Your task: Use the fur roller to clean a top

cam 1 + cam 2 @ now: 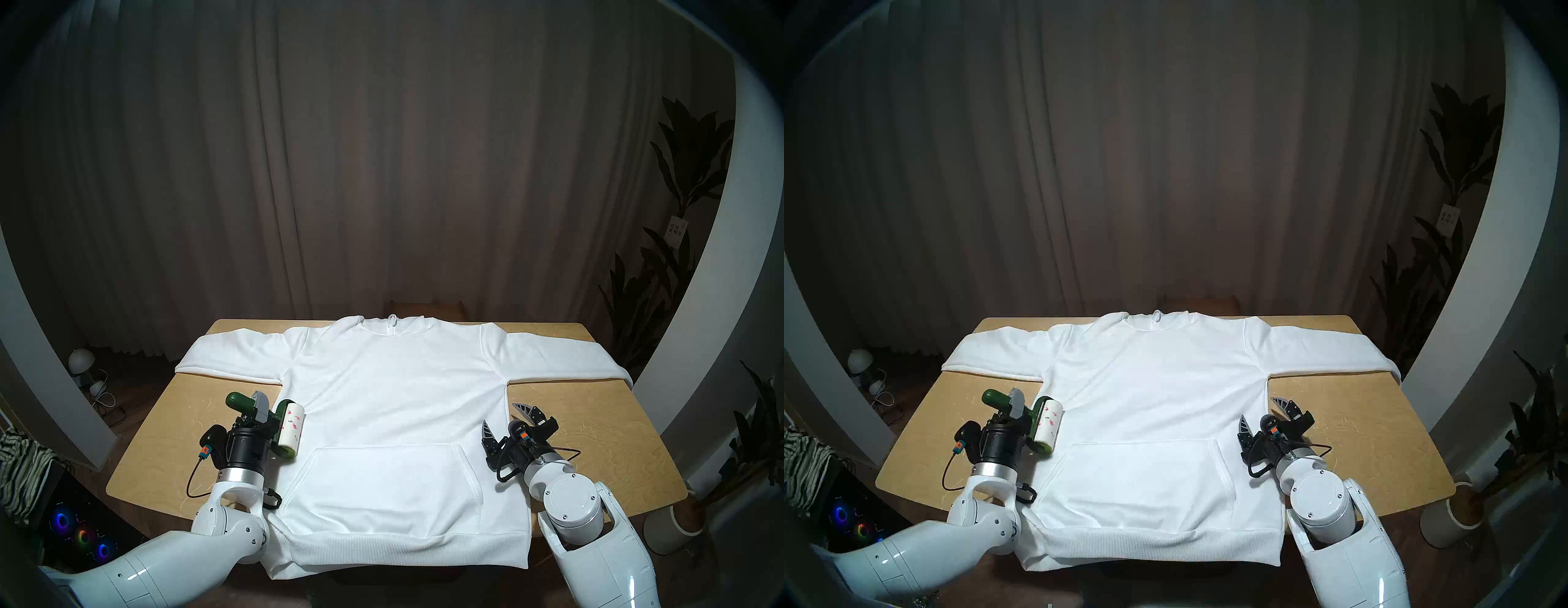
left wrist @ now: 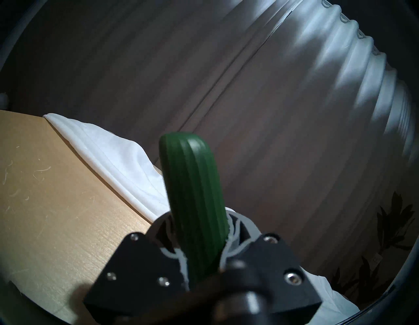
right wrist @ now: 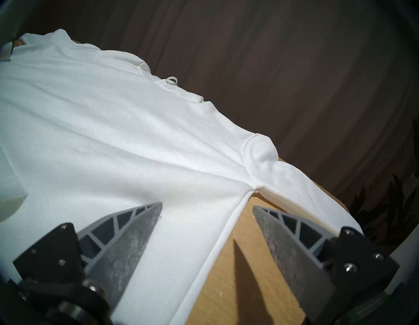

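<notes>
The top is a white hooded sweatshirt spread flat on the wooden table, sleeves out, kangaroo pocket toward me; it also shows in the other head view. My left gripper is shut on the fur roller's dark green handle. The roller's white paper cylinder carries several red-pink bits and sits at the sweatshirt's left side edge, beside the pocket's upper left corner. My right gripper is open and empty, straddling the sweatshirt's right side seam, one finger over cloth, one over table.
Bare wood flanks the sweatshirt on both sides. A brown curtain hangs behind the table. Potted plants stand at the right. A striped cloth and a case with glowing fans sit at the lower left.
</notes>
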